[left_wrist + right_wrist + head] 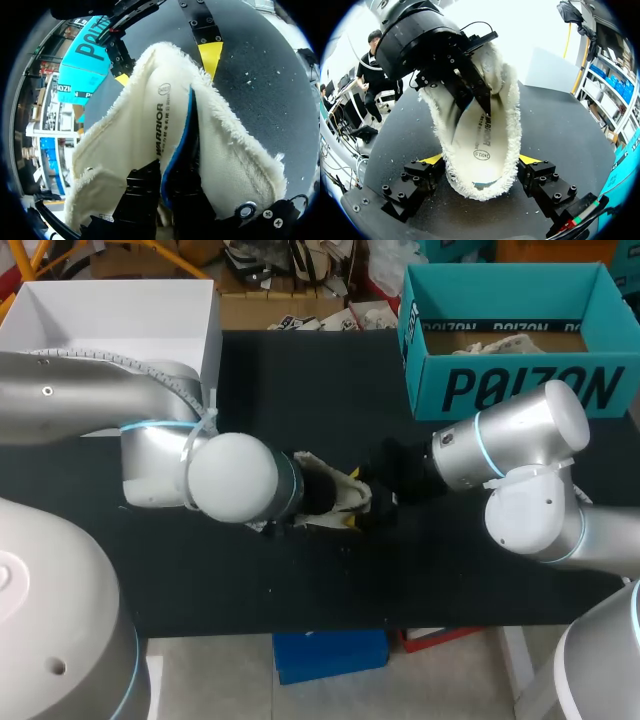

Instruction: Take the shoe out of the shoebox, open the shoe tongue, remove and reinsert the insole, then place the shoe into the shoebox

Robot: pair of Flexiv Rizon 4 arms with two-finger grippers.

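A: Your shoe [506, 95] is out of the teal shoebox [520, 390], which stands well apart at the far right of the table [300, 380]. The shoe is mid-table between your two arms, its opening turned toward your left arm.

B: Your right gripper [481, 162] stands wide, with one yellow tip against the fleece on each side of the shoe's end. I read that as a brace, so the shoe won't drag along when the liner is worked.

A: Your left gripper [164, 175] reaches into the opening with its jaws narrow, and its black fingers [142, 192] pinch the blue-edged insole [480, 140] between them. The insole lies against the inside of the shoe.

B: So you're in the insole step. Whether it is coming out or going back in, these views don't say. Either way, hold the right side firm. The fleece is soft and would likely give or snag if the pull runs off the shoe's length.
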